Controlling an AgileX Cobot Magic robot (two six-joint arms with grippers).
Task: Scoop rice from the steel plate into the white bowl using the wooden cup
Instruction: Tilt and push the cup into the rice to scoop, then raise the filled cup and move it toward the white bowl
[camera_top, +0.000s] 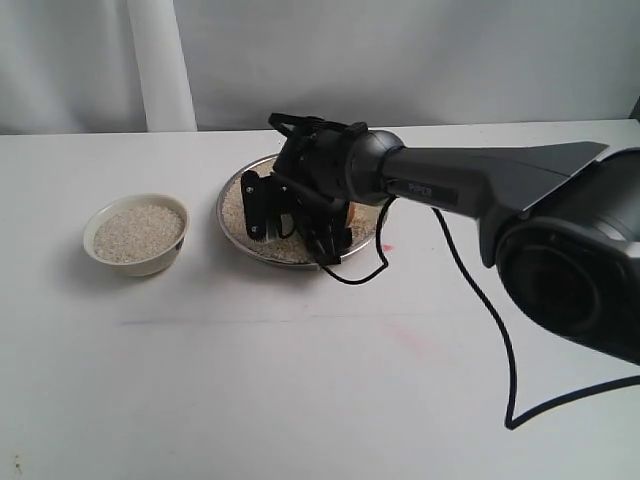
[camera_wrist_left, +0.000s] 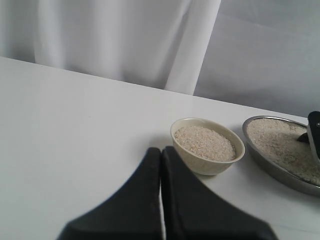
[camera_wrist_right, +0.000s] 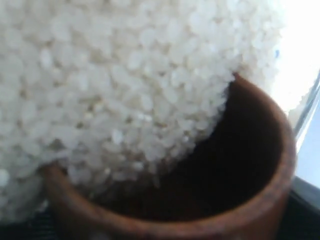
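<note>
The steel plate (camera_top: 226, 200) lies mid-table with rice (camera_top: 234, 214) spread in it. My right gripper (camera_top: 295, 222) hangs low over the plate, shut on the wooden cup (camera_top: 354, 214), which is mostly hidden behind its fingers. In the right wrist view the wooden cup (camera_wrist_right: 280, 165) lies tipped in the rice (camera_wrist_right: 125, 75), and grains spill into its dark mouth. The white bowl (camera_top: 92, 232), left of the plate, holds a level fill of rice. My left gripper (camera_wrist_left: 161, 150) hovers shut and empty over bare table near the white bowl (camera_wrist_left: 205, 164). It does not show in the exterior view.
A black cable (camera_top: 480, 300) trails from the right arm across the table on the right. A white curtain (camera_top: 160, 60) hangs behind the table's far edge. The steel plate (camera_wrist_left: 272, 167) sits just to the right of the bowl in the left wrist view.
</note>
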